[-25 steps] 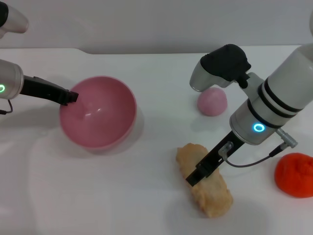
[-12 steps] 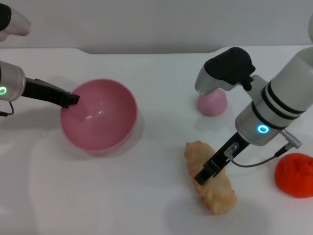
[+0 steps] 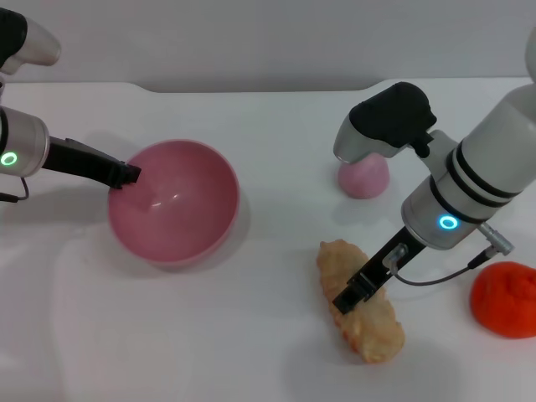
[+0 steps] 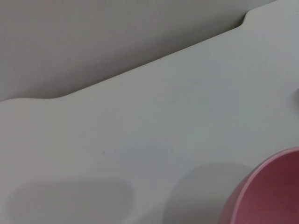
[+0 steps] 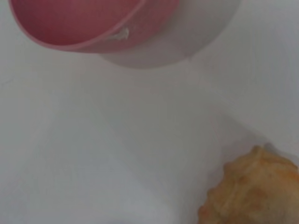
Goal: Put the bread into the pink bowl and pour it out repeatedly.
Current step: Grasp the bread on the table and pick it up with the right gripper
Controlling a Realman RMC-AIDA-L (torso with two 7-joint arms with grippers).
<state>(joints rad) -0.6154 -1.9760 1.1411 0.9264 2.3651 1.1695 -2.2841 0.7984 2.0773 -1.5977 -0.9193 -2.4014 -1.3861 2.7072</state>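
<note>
Glossy pink bowl (image 3: 174, 202), deep and round, at 9 o'clock on white table (image 3: 251, 335); left gripper (image 3: 126, 173) clamped on its rim. Porous tan bread (image 3: 362, 303) at 5 o'clock, lying flat, pinched by right gripper (image 3: 352, 297); bare table between the two.

Left wrist: bowl edge (image 4: 266, 191), open tabletop up to table's far edge.

Right wrist: knobbly bread end (image 5: 254, 186), bowl (image 5: 93, 21) well apart.

White arms with black bands, glowing cyan rings, grey cables, black end effectors.
</note>
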